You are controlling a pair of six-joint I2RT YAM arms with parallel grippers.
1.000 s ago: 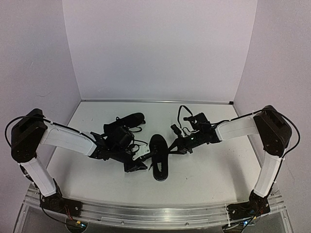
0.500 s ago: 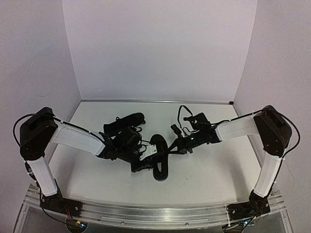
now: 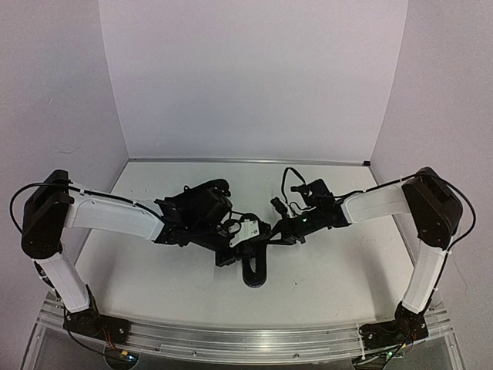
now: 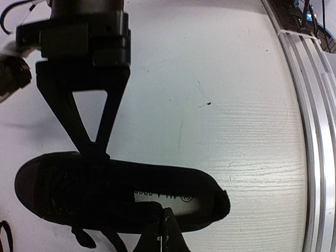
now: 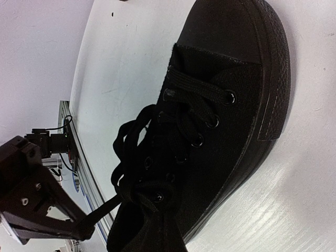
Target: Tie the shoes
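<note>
One black shoe point(image 3: 255, 271) lies mid-table, toe toward the back wall; in the left wrist view the shoe point(image 4: 47, 181) lies crosswise, and in the right wrist view its laced front point(image 5: 231, 105) fills the frame. My left gripper point(image 3: 243, 240) point(image 4: 168, 228) is shut on a lace end beside the shoe's opening; the lace point(image 5: 97, 210) runs taut to the left gripper point(image 5: 79, 229). My right gripper point(image 3: 267, 234) point(image 4: 94, 153) point(image 5: 168, 244) is shut on the other lace over the eyelets. The second shoe point(image 3: 214, 187) sits behind, partly hidden by the left arm.
An aluminium rail point(image 3: 246, 339) point(image 4: 310, 105) runs along the near table edge. White walls close the table at the back and on both sides. Loose cables point(image 3: 289, 181) loop beside the right wrist.
My left arm has swung right and forward over the middle shoe, and its jaws have gone from partly open to shut on the lace. The right arm has stayed still.
</note>
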